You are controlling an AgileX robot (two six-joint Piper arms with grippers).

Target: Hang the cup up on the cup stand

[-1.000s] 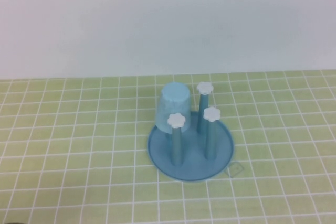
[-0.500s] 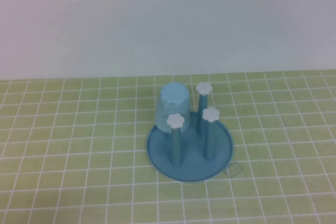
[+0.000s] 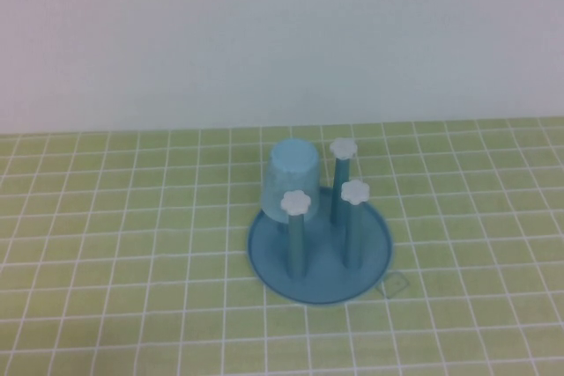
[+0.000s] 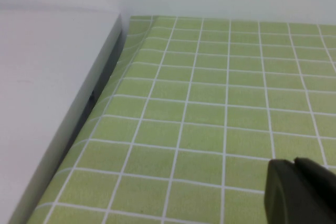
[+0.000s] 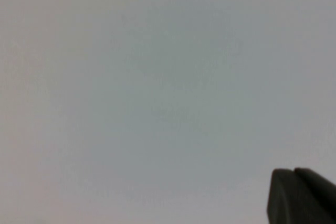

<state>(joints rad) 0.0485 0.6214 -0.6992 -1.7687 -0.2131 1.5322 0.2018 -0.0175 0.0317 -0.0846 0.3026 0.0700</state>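
The light blue cup (image 3: 290, 184) sits upside down over the back left peg of the cup stand (image 3: 319, 248), a round blue dish in the middle of the green checked mat. Three other pegs with white flower caps stand bare. Neither arm appears in the high view. My left gripper (image 4: 294, 163) is shut and empty, low over bare mat away from the stand. In the right wrist view my right gripper (image 5: 294, 171) is shut with nothing in it, facing a plain pale surface.
A white wall (image 3: 282, 33) rises behind the mat. In the left wrist view a grey raised ledge (image 4: 58, 93) borders the mat's edge. A small faint outline (image 3: 394, 284) marks the mat beside the stand's front right.
A dark part of an arm at the top right corner of the high view a second ago has left the picture. The cup and stand have stayed put.
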